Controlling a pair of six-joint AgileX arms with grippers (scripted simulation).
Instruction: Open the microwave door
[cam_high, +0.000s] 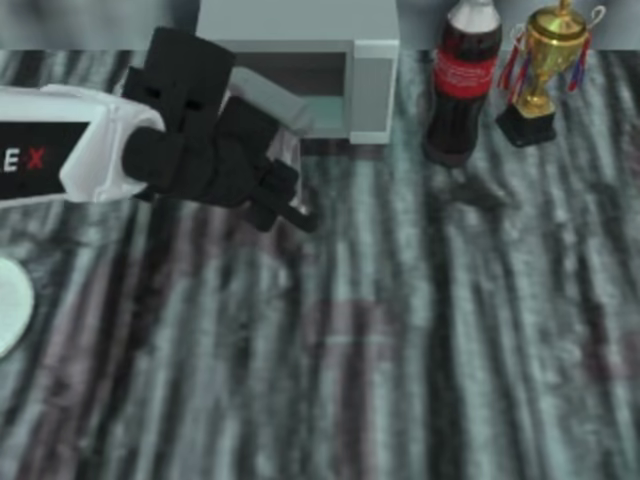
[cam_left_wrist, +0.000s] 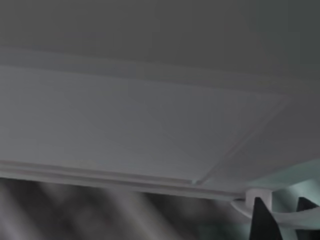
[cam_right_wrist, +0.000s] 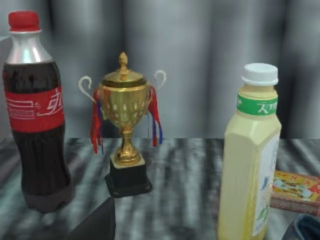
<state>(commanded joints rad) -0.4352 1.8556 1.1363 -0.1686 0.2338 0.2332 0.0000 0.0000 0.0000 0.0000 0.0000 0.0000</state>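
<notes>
Left fingers (cam_high: 285, 200) grip the microwave door (cam_high: 268, 103), swung partly open, exposing a teal-floored cavity

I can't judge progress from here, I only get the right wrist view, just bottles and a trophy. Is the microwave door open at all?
Observer: Yes. In the top view the microwave door stands partly open, angled out from the microwave, which shows a dark cavity with a teal floor.
Operator: Which arm is at it?
Observer: The left gripper is at the door's free edge, in front of the microwave. The right arm is outside the top view.
</notes>
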